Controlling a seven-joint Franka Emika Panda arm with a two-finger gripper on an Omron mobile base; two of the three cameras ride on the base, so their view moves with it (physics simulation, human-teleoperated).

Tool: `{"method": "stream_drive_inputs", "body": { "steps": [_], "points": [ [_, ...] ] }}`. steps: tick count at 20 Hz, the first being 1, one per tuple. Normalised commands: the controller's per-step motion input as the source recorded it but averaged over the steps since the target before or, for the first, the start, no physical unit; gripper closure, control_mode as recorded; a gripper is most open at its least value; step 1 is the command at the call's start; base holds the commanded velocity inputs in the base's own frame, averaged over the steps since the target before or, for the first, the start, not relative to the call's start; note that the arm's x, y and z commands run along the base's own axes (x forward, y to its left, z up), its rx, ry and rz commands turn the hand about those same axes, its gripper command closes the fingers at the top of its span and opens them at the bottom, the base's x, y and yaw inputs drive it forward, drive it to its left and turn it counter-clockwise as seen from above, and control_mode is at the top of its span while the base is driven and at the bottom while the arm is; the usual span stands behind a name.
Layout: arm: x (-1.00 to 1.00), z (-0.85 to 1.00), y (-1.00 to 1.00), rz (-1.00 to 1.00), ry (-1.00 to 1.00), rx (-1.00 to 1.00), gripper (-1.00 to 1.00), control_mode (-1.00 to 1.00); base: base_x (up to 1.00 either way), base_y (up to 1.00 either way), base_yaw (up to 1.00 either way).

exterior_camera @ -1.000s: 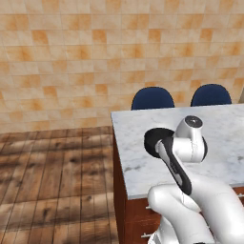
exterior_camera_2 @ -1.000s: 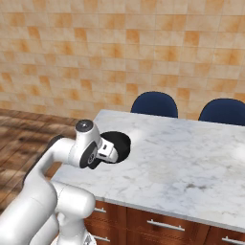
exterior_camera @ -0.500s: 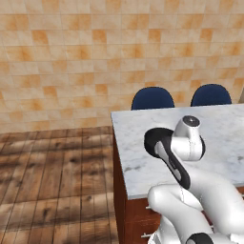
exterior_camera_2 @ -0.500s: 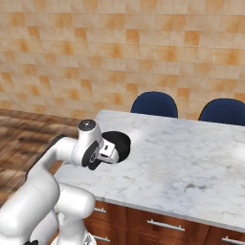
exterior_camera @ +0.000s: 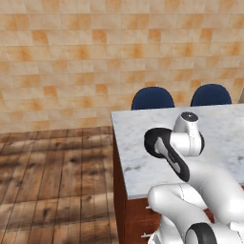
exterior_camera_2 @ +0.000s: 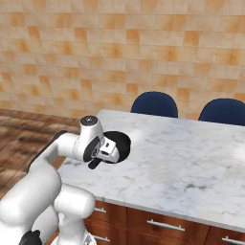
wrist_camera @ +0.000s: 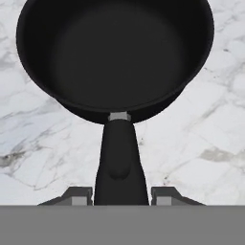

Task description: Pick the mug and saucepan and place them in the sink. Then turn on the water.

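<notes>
My hand [wrist_camera: 120,197] sits half-open astride the saucepan [wrist_camera: 115,57] handle, no firm grip yet; pan, mug, water all left.

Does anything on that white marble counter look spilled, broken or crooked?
Nothing stands out. The round, matte black saucepan sits flat and upright on the white marble counter, empty and clean, with no spill or crack visible. Its short thick black handle lies straight between the gripper's jaws.

saucepan [wrist_camera: 115,57]: matte black, handle between dark grey fingers [wrist_camera: 76,195] | bench [wrist_camera: 201,143]: white marble, grey veining | chairs [exterior_camera_2: 154,104]: navy | wall [exterior_camera: 71,57]: orange-tan tiles | floor [exterior_camera: 52,181]: brown wood planks
</notes>
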Motion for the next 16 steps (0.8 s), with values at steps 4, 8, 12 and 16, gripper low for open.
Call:
{"method": "stream_drive_inputs", "body": {
  "steps": [4,8,12,16],
  "points": [
    [0.00,0.42,0.00,0.00,-0.10,0.00,1.00,-1.00,0.00,0.00,0.00],
    [0.00,0.48,0.00,0.04,-0.19,0.00,1.00,-1.00,0.00,0.00,0.00],
    [0.03,0.69,0.00,0.06,-0.01,0.02,1.00,-1.00,0.00,0.00,0.00],
    [0.04,0.55,0.03,0.10,0.05,0.03,1.00,-1.00,0.00,0.00,0.00]
  ]
}}
